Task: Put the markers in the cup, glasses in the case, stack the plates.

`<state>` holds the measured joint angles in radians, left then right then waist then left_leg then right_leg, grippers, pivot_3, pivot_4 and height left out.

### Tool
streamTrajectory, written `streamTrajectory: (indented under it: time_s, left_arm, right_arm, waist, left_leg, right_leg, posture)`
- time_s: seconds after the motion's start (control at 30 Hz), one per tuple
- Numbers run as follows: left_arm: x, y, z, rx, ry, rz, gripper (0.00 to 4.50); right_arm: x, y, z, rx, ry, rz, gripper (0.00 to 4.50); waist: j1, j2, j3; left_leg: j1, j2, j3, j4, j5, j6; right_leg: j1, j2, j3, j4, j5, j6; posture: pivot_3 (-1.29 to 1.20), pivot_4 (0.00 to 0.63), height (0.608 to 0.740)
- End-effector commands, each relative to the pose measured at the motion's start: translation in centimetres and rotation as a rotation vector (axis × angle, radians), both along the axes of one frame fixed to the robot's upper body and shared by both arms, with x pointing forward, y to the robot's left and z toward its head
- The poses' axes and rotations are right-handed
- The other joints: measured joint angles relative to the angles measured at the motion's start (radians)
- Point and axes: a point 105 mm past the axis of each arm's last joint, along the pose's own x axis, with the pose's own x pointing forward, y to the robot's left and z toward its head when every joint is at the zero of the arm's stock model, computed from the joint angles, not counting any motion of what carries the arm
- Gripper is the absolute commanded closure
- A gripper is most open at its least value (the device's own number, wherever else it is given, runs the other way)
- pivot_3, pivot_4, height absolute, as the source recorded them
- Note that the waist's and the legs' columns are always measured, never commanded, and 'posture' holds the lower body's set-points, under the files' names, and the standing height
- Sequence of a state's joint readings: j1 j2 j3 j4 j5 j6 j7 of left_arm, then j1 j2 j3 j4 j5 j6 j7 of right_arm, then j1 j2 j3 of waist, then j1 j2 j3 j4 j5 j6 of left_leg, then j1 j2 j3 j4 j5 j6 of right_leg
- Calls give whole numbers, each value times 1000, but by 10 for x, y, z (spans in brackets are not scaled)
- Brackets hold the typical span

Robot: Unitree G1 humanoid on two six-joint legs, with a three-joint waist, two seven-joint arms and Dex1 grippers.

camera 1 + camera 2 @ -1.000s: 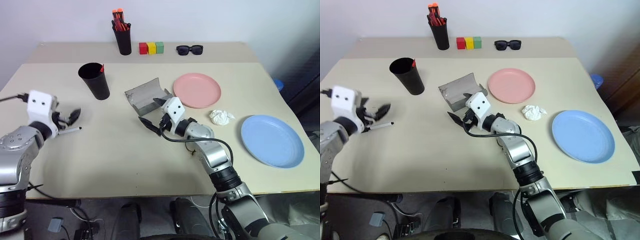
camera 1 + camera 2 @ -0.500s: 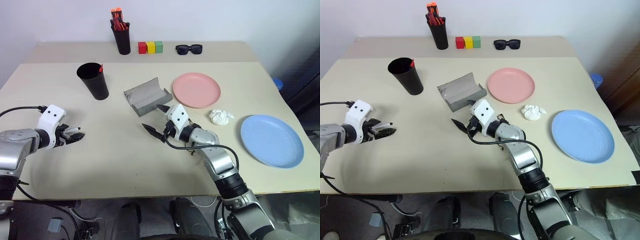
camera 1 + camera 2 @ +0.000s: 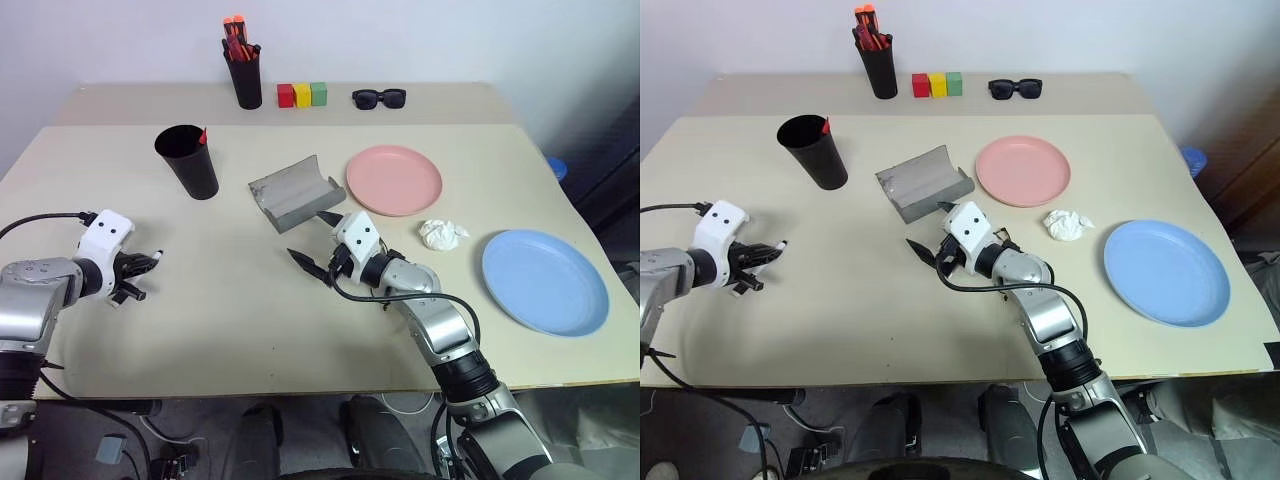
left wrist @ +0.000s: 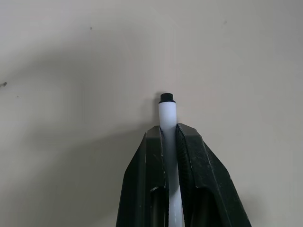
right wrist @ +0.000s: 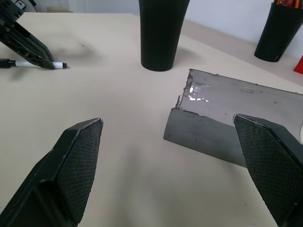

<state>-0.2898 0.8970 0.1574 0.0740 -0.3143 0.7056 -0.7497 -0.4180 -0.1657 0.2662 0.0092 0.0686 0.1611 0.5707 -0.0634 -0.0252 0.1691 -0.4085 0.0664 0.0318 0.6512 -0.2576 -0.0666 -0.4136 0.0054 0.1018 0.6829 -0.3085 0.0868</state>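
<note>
My left gripper [image 4: 168,137] is shut on the white marker [image 4: 166,112] down at the table's surface, near the table's left edge; the marker's black tip sticks out past the fingers. From the rim of the black cup [image 3: 188,160] pokes a red marker tip [image 3: 204,135]. My right gripper [image 3: 312,238] stands open at mid-table, just in front of the grey case [image 3: 292,190], holding nothing. The pink plate [image 3: 394,180] lies right of the case, and the blue plate [image 3: 545,280] lies apart at the far right. The glasses are at the back of the table.
A black pen holder [image 3: 245,75] with orange-capped pens, three coloured blocks [image 3: 302,95] and black sunglasses [image 3: 379,97] line the back of the table. A crumpled white paper [image 3: 442,233] lies between the two plates.
My left gripper has tilted down onto the white marker and closed on it. The right arm has drawn back a little from the case.
</note>
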Motion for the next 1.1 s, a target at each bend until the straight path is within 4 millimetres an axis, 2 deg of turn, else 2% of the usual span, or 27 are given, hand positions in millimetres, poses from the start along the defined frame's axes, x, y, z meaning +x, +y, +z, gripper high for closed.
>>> streamTrajectory:
  time_s: [0.03, 0.1, 0.17, 0.23, 0.33, 0.47, 0.53, 0.63, 0.77, 0.97, 1.1]
  left_arm:
    - [11, -43, 87, -163, -386, -135, 4480]
    - [14, -50, 128, -184, -627, -127, 4480]
    - [19, -46, 165, -239, -823, -35, 4480]
    - [25, -36, 193, -257, -981, 101, 4480]
    - [33, -29, 216, -206, -1126, 245, 4480]
    - [54, -21, 219, -86, -1208, 385, 4480]
    - [67, -20, 215, -87, -1225, 432, 4480]
    - [88, -28, 207, -118, -1228, 452, 4480]
    - [107, -39, 197, -167, -1199, 441, 4480]
    - [125, -51, 178, -188, -1118, 430, 4480]
    - [129, -56, 165, -190, -1082, 425, 4480]
  right_arm:
    - [1, 6, 22, 35, -75, 5, 0]
    - [5, 7, 27, 50, -89, -13, 0]
    - [9, 7, 34, 69, -111, -38, 0]
    - [15, 8, 45, 109, -138, -78, 0]
    - [22, 10, 61, 185, -158, -128, 0]
    - [26, 20, 79, 285, -146, -145, 0]
    - [25, 27, 83, 309, -142, -131, 0]
    - [22, 37, 86, 321, -143, -103, 0]
    - [19, 39, 84, 322, -140, -94, 0]
    - [17, 36, 80, 316, -138, -102, 0]
    - [16, 34, 78, 312, -138, -111, 0]
  waist:
    - [11, -2, 1]
    - [18, -5, 2]
    - [19, -5, 2]
    - [17, -5, 2]
    - [18, -5, 2]
    - [19, -5, 2]
    - [20, -5, 1]
    - [27, -6, 1]
    - [24, -6, 1]
    - [17, -6, 1]
    - [19, -6, 1]
  left_leg:
    - [0, 0, 0, 1, 0, 0]
    - [-1, 0, -1, 2, 0, 0]
    - [-1, 0, -1, 3, 0, 0]
    - [-1, 0, -1, 3, 0, 0]
    - [0, 0, -1, 2, 0, 0]
    - [0, 0, 0, 2, 0, 0]
    - [0, 0, 0, 2, 0, 0]
    - [-1, -1, 0, 2, 0, 0]
    - [-2, -1, 0, 2, 0, 0]
    - [-2, -1, 0, 1, 0, 0]
    - [-2, 0, 0, 0, 0, 0]
  right_leg:
    - [0, 0, 0, 0, 0, 0]
    - [0, 0, -1, 1, 0, 0]
    - [0, 0, 0, 1, 0, 0]
    - [0, 0, 0, 1, 0, 0]
    - [0, 0, 0, 1, 1, 1]
    - [0, 0, 0, 1, 1, 1]
    - [0, 0, 0, 1, 1, 1]
    - [0, 0, -1, 0, 1, 1]
    - [0, 0, -1, 0, 1, 1]
    - [-1, 0, -1, 0, 1, 1]
    - [-2, 0, -1, 0, 1, 1]
  posture:
    - [0, 150, 740]
    - [0, 150, 740]
    - [0, 150, 740]
    - [0, 150, 740]
    - [0, 150, 740]
    - [0, 150, 740]
    - [0, 150, 740]
    - [0, 150, 740]
    - [0, 150, 740]
    - [0, 150, 740]
    - [0, 150, 740]
